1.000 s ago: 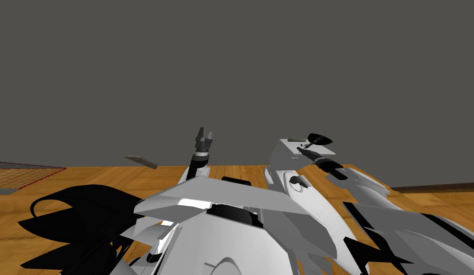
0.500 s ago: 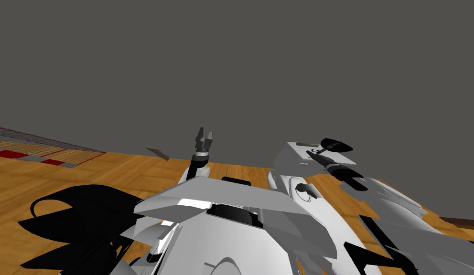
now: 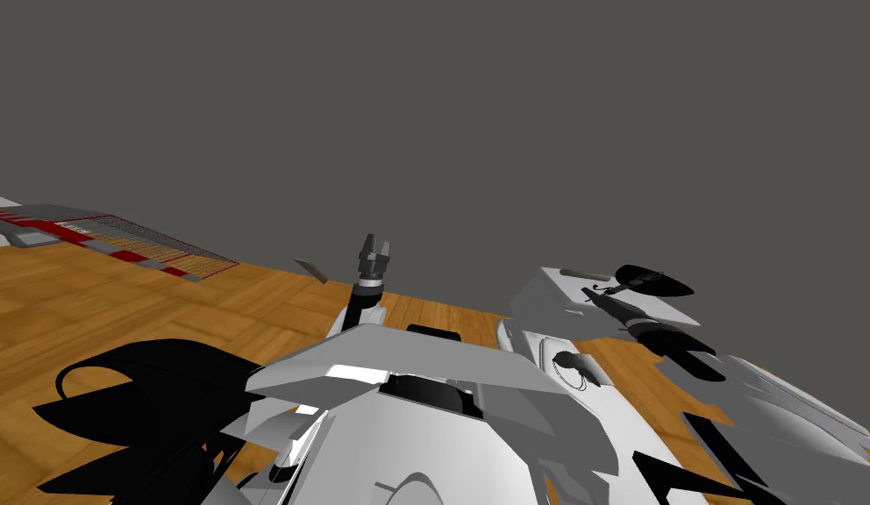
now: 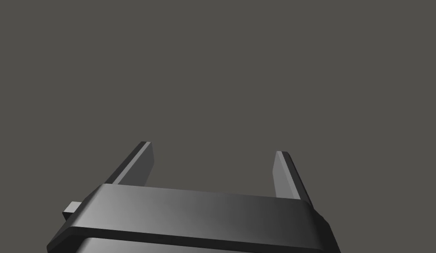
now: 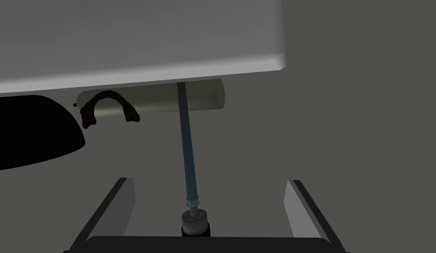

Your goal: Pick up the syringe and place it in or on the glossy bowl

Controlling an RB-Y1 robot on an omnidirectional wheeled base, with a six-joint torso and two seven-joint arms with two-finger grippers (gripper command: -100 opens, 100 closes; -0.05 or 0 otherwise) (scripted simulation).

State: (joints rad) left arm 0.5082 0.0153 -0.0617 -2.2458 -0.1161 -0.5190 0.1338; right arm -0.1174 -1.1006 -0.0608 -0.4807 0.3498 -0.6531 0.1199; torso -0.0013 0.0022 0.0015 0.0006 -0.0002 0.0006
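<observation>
A plain dark grey wall rises behind a wooden plank floor (image 3: pixel 161 302), with a red and grey patterned rug (image 3: pixel 135 241) off to my left. To my right stands a light grey, box-like table (image 3: pixel 547 302), and my right arm reaches over its top.

The black, rounded bowl (image 3: pixel 657 280) sits on the table. My right gripper (image 5: pixel 210 181) has its fingers spread wide and holds nothing. The syringe (image 5: pixel 187 145), a thin blue barrel with a grey cap, lies between them, touching neither. Its cap end is close to the gripper's dark body, and its far end reaches a pale cylinder lying on its side (image 5: pixel 168 97).

Beside that cylinder lies a dark brown, arch-shaped piece (image 5: pixel 108 105). The bowl is just past it, well apart from the syringe.

My left gripper (image 3: pixel 374 248) points upward in front of me, fingers apart and empty.
</observation>
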